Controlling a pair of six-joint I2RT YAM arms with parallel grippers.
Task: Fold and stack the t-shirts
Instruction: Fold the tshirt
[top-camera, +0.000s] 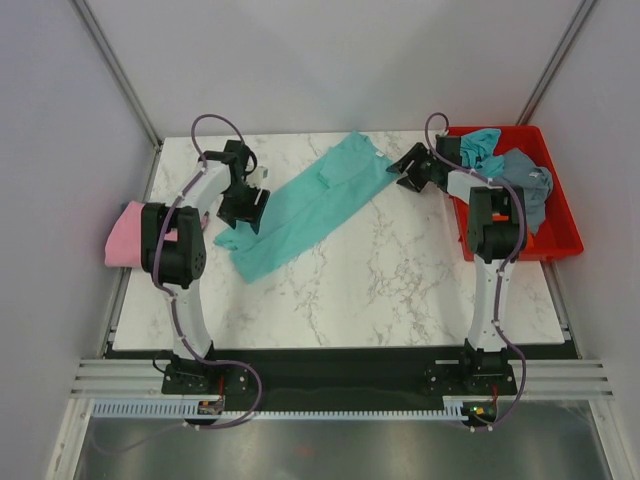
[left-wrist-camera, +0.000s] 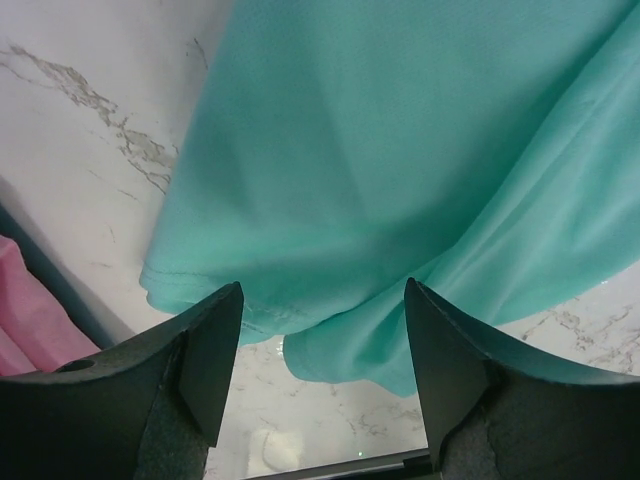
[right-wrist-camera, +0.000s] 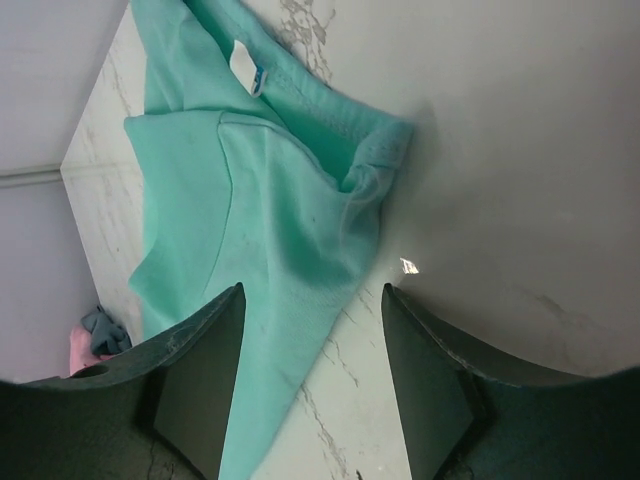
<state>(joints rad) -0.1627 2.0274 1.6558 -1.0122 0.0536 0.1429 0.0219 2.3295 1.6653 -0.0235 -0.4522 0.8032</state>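
A teal-green t-shirt (top-camera: 315, 205) lies stretched diagonally across the marble table (top-camera: 400, 290), collar end at the far right. My left gripper (top-camera: 245, 210) hovers open over its near-left hem; in the left wrist view the teal-green t-shirt (left-wrist-camera: 380, 160) fills the space above the open left gripper (left-wrist-camera: 324, 286), and nothing is pinched. My right gripper (top-camera: 400, 168) stands open at the collar end; in the right wrist view the right gripper (right-wrist-camera: 314, 292) straddles the edge of the teal-green t-shirt (right-wrist-camera: 250, 200) without gripping it. A pink t-shirt (top-camera: 125, 235) hangs at the table's left edge.
The red tray (top-camera: 565, 215) at the right holds a light blue t-shirt (top-camera: 482, 148) and a grey-blue one (top-camera: 530, 185) in a heap. Grey walls close in on the left, right and back. The arm bases sit along the near edge.
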